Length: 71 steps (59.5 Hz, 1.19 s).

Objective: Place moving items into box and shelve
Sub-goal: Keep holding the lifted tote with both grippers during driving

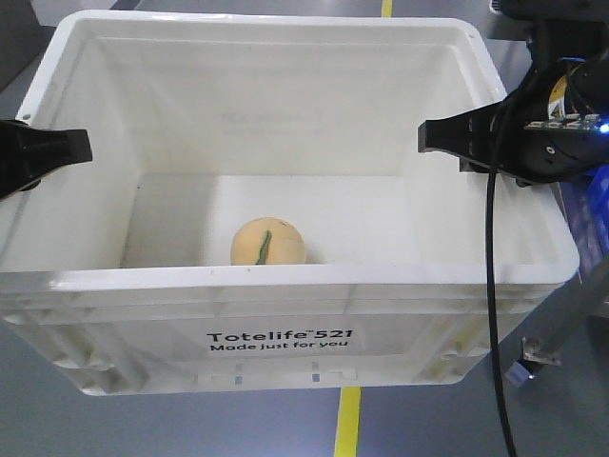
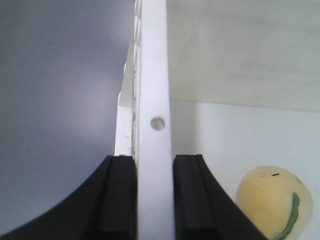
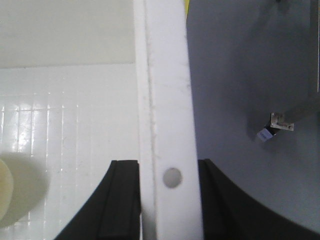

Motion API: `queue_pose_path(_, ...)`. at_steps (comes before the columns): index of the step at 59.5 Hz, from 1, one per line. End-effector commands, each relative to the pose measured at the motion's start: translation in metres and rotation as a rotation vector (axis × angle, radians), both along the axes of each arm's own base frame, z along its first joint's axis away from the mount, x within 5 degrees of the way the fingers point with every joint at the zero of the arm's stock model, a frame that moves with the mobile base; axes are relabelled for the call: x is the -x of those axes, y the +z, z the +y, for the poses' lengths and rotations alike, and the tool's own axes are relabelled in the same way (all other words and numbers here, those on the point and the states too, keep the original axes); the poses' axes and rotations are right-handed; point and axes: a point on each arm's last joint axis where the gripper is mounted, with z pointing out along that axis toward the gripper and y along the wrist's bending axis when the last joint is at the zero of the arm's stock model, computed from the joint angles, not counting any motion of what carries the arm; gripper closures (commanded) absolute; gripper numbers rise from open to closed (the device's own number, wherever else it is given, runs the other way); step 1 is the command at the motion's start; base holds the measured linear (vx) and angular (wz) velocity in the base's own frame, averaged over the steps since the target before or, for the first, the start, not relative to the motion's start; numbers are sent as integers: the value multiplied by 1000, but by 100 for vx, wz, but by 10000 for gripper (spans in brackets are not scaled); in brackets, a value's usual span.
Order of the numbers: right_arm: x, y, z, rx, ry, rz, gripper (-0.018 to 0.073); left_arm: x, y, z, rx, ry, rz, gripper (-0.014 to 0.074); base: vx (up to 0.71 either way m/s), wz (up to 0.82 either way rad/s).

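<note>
The box (image 1: 285, 338), pinched by its left rim in the left gripper (image 2: 154, 197) and by its right rim in the right gripper (image 3: 169, 200), both clamped on the plastic, seemingly for a level two-armed carry, holds the orange-yellow plush toy (image 1: 267, 243) on its bottom by the near wall.

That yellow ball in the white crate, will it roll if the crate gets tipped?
Probably: the ball looks round and lies loose on the flat floor of the crate. It looks soft and light, so bumps should hardly hurt it.
</note>
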Motion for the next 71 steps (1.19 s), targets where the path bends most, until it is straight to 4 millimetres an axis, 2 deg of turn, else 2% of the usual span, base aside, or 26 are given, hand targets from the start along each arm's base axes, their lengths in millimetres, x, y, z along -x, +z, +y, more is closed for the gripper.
queue_pose_path(1,0,31,-4,-34,27,-172,477,0,30,-1,51,-66,-197,435,41,-11)
queue_pose_path(71,0,31,-4,-34,27,-172,477,0,30,-1,51,-66,-197,435,42,-8)
